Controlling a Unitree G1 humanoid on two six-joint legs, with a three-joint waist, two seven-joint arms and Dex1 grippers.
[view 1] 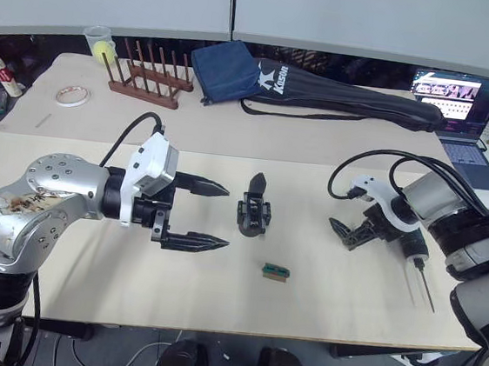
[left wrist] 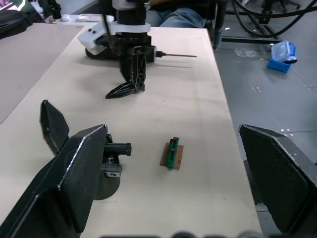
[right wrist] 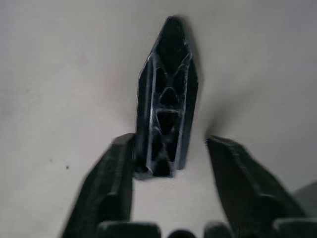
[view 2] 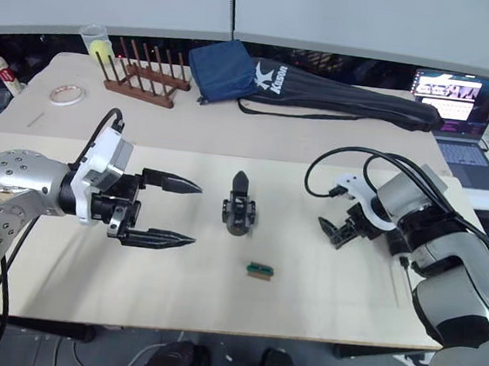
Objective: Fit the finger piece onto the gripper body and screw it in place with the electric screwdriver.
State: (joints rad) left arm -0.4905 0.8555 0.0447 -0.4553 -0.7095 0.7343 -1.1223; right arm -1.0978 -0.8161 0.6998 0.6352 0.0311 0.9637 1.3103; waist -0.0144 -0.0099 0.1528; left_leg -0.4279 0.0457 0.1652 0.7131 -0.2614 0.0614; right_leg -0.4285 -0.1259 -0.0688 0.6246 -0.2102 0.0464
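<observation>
While the small flat black plastic finger piece (right wrist: 167, 94) lies on the pale wooden worktop (view 1: 214, 302) between the right gripper's (view 1: 350, 232) spread fingers, one finger touching its side and the other apart from it, nothing is held yet; the step in hand looks like picking it up. Next move, as I judge it: shut on the wedge squarely, lift, and carry it toward the left gripper without letting it twist.

Nearest the front edge sits a tiny green rectangular block on a brown base (view 1: 275, 273), a bit right of centre. The left gripper (view 1: 215, 217) hovers over the left half of the worktop, fingers wide apart, empty, pointing at the chunky black plastic-and-metal gripper body (view 1: 254, 213), which stands near the middle with one pointed finger sticking up toward the back. The thick black electric screwdriver with its thin metal bit (view 1: 419, 276) lies close to the right edge, just beside the right gripper, bit pointing to the front edge.

Further back: a roll of white tape (view 1: 72, 96), a wooden peg rack (view 1: 149, 77) with empty slots, and a clear cup (view 1: 98, 43) holding something yellow. A long black zipped bag with white lettering (view 1: 324, 91) lies closed along the back, contents unseen. An open laptop (view 1: 462, 110) is at the far right corner.
</observation>
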